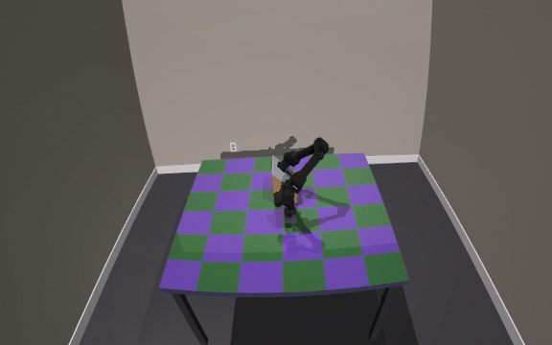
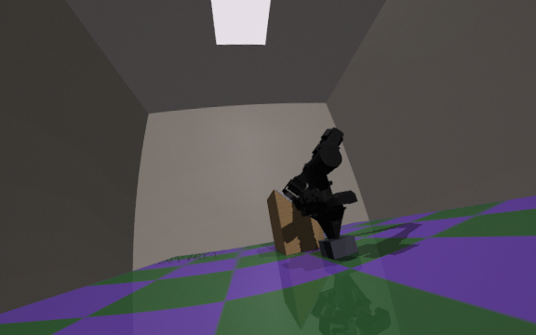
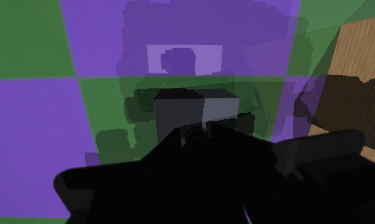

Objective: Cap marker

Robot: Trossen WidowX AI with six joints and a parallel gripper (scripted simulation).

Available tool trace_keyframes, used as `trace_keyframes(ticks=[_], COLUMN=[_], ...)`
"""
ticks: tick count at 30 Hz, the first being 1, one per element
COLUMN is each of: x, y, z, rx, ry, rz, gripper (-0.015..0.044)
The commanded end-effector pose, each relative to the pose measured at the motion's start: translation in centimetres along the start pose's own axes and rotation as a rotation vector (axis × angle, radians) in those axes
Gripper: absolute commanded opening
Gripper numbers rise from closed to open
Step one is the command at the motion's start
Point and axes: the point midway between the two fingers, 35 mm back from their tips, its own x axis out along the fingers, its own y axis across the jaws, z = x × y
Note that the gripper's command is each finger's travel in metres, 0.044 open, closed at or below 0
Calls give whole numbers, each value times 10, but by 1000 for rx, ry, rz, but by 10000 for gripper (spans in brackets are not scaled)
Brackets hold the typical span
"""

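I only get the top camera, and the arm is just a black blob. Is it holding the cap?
Observer: Yes. In the wrist view the jaws are shut on a small dark round thing, the cap, right over the grey holder block.
Operator: Is the cap on the marker?
Observer: I cannot tell. In the wrist view the jaws hide the marker.
Operator: Is the arm high up?
Observer: No. The exterior view shows the gripper low, just above the block's top.
Operator: What's that brown bit?
Observer: The exterior view shows a wooden board, standing tilted beside the block.
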Motion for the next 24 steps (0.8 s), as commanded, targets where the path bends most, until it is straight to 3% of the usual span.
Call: trace_keyframes(ticks=[1,3,20,24], x=[6,6,0,-21], y=[-2,-2,0,3], z=[-1,-1,0,2], rx=[-8,-8,0,1], ry=[-1,-1,0,-4], rz=[-13,-13,0,2], gripper=[0,0,440,440])
